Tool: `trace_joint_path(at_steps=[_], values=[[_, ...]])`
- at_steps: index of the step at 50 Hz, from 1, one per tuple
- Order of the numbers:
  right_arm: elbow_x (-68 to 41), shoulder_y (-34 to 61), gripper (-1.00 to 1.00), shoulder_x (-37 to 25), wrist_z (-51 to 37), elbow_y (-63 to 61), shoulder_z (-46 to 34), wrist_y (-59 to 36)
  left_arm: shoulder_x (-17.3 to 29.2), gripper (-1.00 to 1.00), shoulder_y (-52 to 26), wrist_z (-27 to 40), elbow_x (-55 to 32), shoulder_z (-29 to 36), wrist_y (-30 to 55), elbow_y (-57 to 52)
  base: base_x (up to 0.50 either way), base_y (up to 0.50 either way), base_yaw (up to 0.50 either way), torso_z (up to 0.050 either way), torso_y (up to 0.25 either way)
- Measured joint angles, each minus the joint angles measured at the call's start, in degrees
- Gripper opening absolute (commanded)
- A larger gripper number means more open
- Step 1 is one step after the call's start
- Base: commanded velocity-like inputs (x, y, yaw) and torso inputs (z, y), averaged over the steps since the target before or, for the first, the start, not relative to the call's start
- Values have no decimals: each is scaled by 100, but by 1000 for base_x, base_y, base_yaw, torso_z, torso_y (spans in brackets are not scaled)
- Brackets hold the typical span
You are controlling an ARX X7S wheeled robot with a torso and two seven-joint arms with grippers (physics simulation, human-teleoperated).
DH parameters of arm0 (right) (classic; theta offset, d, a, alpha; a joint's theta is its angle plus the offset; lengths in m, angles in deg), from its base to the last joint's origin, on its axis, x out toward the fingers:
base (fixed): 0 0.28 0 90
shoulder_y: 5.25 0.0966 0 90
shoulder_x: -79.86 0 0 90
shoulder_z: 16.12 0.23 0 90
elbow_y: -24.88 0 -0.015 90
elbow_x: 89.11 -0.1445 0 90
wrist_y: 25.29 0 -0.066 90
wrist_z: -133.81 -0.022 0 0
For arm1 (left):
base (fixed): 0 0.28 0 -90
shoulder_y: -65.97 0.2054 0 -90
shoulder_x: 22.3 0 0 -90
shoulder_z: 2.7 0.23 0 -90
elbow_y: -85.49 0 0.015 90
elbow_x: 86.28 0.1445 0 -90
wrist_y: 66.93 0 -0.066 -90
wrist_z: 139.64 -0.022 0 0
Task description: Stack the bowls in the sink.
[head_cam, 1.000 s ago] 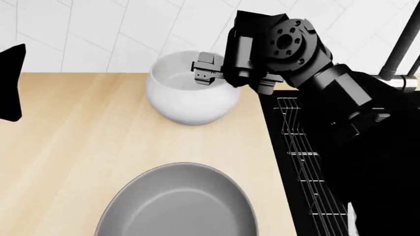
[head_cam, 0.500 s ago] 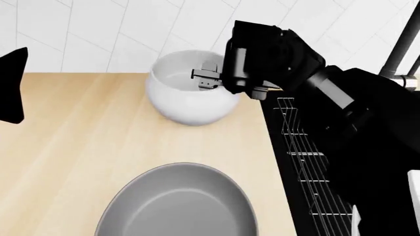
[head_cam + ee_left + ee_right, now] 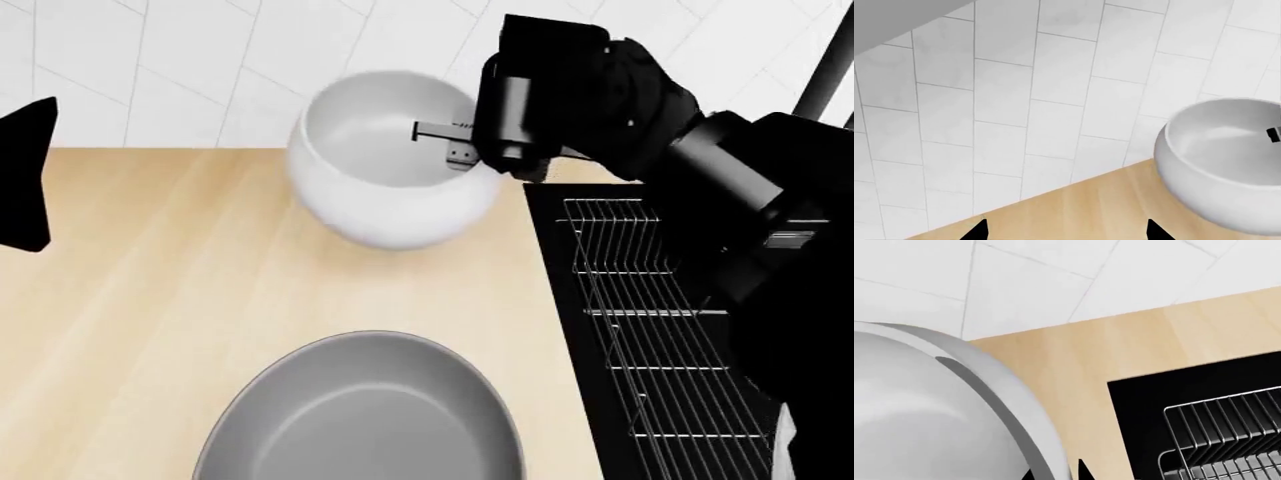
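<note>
From the head camera, the right gripper (image 3: 461,143) is clamped on the white bowl's (image 3: 387,170) rim beside the sink (image 3: 627,330); the grey bowl (image 3: 360,415) is cut off below. The left wrist view shows spread, empty fingertips (image 3: 977,231) and the white bowl at the right edge. The right wrist view shows the wire rack (image 3: 1227,435).

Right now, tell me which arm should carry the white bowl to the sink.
Right. The right pincer already grips the rim of the white bowl, which looks raised off the counter, beside the sink. The left pincer is open, apart from the bowl.
</note>
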Motion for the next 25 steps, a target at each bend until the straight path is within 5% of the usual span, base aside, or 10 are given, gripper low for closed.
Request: trace_joint_path(at_steps=[25], values=[[-443, 1101, -100, -1906, -2046, -3122, 651, 516, -167, 100, -376, 448, -939, 293, -450, -81, 0, 0, 0, 0, 0]])
